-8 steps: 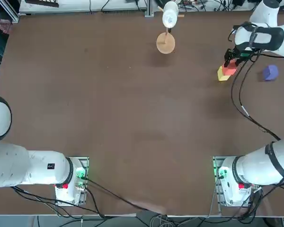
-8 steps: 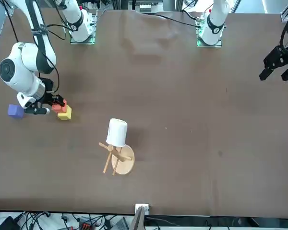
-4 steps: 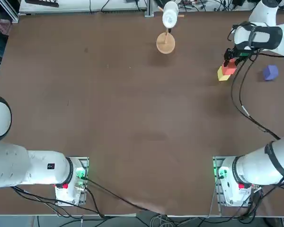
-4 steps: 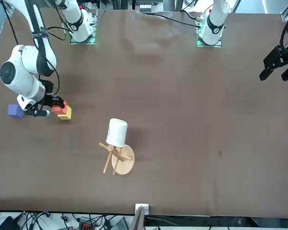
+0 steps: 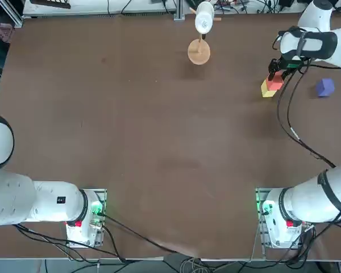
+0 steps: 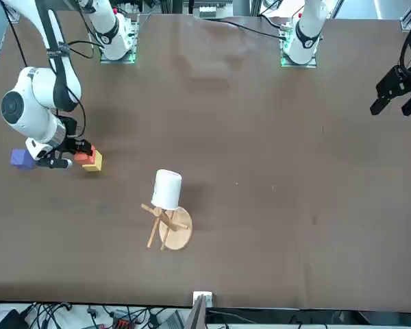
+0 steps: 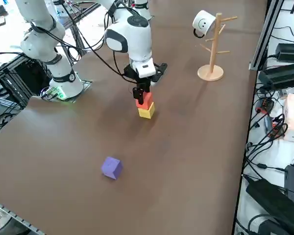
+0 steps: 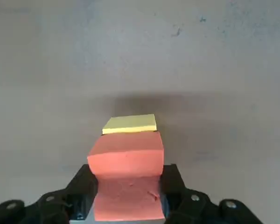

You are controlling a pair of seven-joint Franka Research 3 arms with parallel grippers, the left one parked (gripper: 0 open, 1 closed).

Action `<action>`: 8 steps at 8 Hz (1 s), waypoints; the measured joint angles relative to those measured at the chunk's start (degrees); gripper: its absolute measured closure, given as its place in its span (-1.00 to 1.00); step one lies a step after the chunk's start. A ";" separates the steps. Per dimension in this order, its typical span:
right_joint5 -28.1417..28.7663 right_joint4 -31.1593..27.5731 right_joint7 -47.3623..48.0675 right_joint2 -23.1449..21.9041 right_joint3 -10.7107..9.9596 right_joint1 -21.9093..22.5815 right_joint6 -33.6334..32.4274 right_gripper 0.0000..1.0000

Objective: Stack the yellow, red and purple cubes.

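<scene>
In the top view, the right arm is reaching to the upper right of the frame, its right gripper (image 5: 275,72) pointing down over the red cube (image 5: 275,82), which is sitting on the yellow cube (image 5: 267,89). The purple cube (image 5: 324,87) is lying apart, nearer the right edge.

In the right side view, the two-cube stack is standing at centre, the mug stand (image 7: 211,41) at upper right.

In the right wrist view, the fingers (image 8: 174,186) are pressing the red cube's sides, holding it.
</scene>
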 joint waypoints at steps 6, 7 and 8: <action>0.01 0.66 0.00 0.58 0.12 0.00 0.08 -0.86; 0.01 0.72 0.00 0.65 0.18 0.01 0.08 -0.91; 0.01 0.80 0.00 0.70 0.18 0.01 0.08 -0.92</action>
